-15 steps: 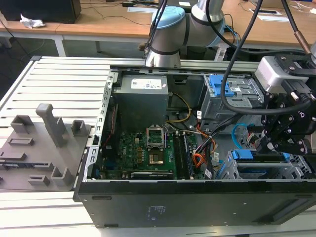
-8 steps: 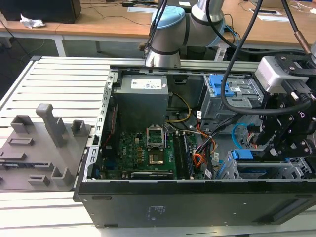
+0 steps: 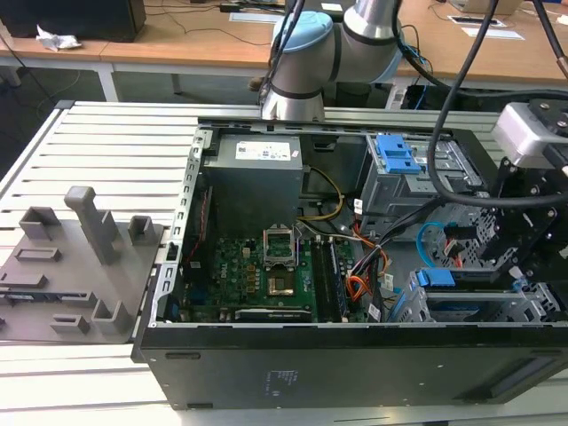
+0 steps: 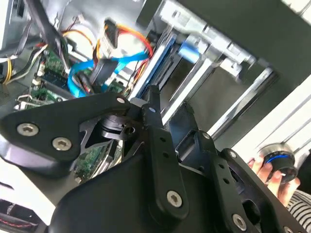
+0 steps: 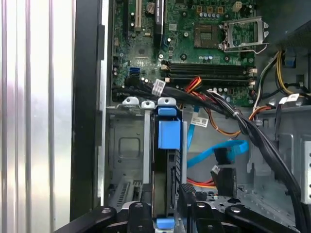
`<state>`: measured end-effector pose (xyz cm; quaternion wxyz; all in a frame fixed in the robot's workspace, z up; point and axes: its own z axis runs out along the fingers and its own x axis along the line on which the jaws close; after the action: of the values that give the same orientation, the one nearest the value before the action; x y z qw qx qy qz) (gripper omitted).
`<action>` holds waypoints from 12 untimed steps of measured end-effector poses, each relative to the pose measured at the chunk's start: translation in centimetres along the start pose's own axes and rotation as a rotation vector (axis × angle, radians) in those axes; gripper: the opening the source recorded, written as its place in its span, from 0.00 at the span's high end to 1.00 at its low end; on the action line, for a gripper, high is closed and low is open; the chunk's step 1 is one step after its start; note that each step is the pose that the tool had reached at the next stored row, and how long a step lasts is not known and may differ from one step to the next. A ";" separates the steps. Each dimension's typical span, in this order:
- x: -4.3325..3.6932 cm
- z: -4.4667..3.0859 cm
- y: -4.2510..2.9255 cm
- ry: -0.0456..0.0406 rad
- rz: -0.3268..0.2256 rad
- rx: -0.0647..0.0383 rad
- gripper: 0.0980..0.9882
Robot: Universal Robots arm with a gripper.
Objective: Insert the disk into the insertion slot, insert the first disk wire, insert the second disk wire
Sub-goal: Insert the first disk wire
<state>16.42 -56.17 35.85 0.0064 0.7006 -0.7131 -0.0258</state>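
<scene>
So the arm (image 3: 302, 53) comes in from the far side of the open computer case (image 3: 355, 359) and reaches over to the near corner on the exterior view's right, wrist bent down over the insertion slot (image 3: 484, 306). In the first wrist view the gripper (image 5: 164, 206) is looking straight down into that perforated cage (image 5: 129, 150). Its fingers (image 5: 141, 211) are only a little apart, one on each side of the disk (image 5: 163, 179), and as far as I can tell they're clamped on it. The disk stands on edge, most of the way into the bay, with its blue carrier tab at the end away from the gripper. That view also gets the motherboard (image 5: 209, 43) and a loose blue cable (image 5: 218, 150) just beside the cage. The second wrist view shows the gripper (image 4: 169, 104) linkage side-on, plus a person's hand (image 4: 265, 170) on a black knob outside the case.
</scene>
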 end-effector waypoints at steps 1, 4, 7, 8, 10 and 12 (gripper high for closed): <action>-0.65 0.01 -0.33 0.0000 0.000 0.000 0.70; -1.79 0.04 -0.64 0.0001 0.000 0.000 0.70; -2.78 0.08 -0.82 0.0000 0.000 0.000 0.70; -3.22 0.10 -0.90 0.0000 0.000 0.000 0.70; -4.11 0.14 -0.95 0.0000 0.000 0.000 0.70; -4.49 0.16 -0.95 -0.0001 0.000 0.000 0.70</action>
<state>17.44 -51.70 35.77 0.0064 0.7006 -0.7131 -0.0258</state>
